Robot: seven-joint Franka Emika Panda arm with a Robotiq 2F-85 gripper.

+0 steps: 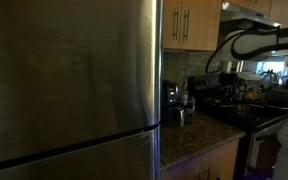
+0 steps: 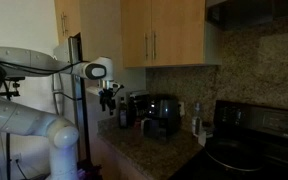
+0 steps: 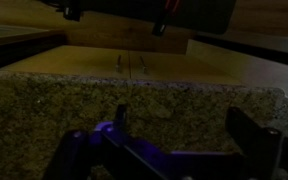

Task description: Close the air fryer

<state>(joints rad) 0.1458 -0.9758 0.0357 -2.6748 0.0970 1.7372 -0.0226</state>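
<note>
Well away from the air fryer (image 2: 161, 116), not touching it, your gripper (image 2: 109, 97) hovered with fingers (image 3: 120, 124) spread wide and nothing between them. You were on the approach, I'd say; next you had to meet the fryer's front and push it shut.

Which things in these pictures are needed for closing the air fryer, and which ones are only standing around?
Needed for the job:
- air fryer, on the granite counter
- gripper, open, not touching the air fryer

Only standing around:
- fridge
- stove
- wooden cabinets
</note>
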